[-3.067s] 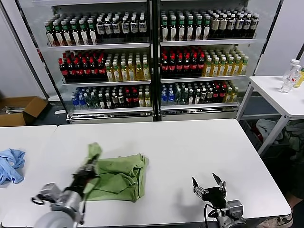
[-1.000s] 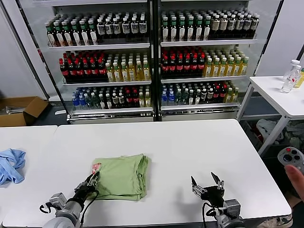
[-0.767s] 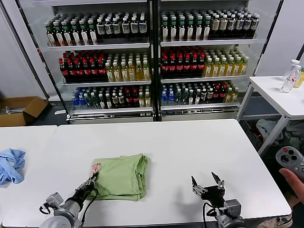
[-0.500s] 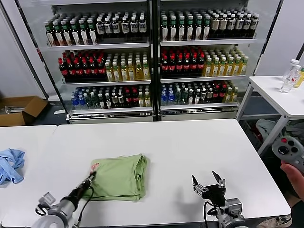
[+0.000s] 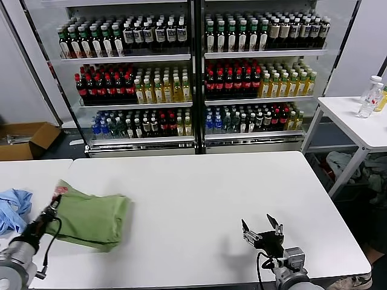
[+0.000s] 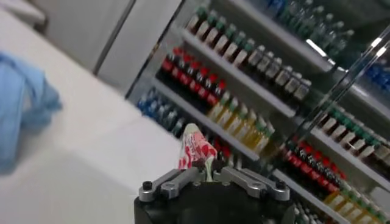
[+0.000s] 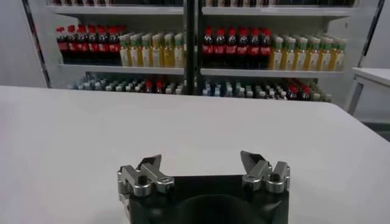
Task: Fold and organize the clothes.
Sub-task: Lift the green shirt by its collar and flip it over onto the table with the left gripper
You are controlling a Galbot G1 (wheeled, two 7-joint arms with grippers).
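The folded light green polo shirt [image 5: 91, 219] lies at the left end of the main white table [image 5: 205, 193]. My left gripper [image 5: 54, 202] is shut on the shirt's left edge, where the red-and-white print shows. In the left wrist view the gripper [image 6: 207, 171] pinches a strip of green cloth with the print [image 6: 196, 150] sticking out past it. My right gripper [image 5: 261, 225] is open and empty above the table's front right part. In the right wrist view it [image 7: 201, 164] has its jaws wide apart over bare tabletop.
A light blue cloth [image 5: 13, 208] lies on the neighbouring white table at far left, also in the left wrist view [image 6: 21, 103]. Drink fridges [image 5: 193, 72] stand behind. A side table with bottles [image 5: 370, 96] is at the right. A cardboard box [image 5: 24, 140] sits on the floor, left.
My left gripper has dragged the folded green shirt from the table's left-middle to its left end, close to the blue cloth. The right gripper has stayed put.
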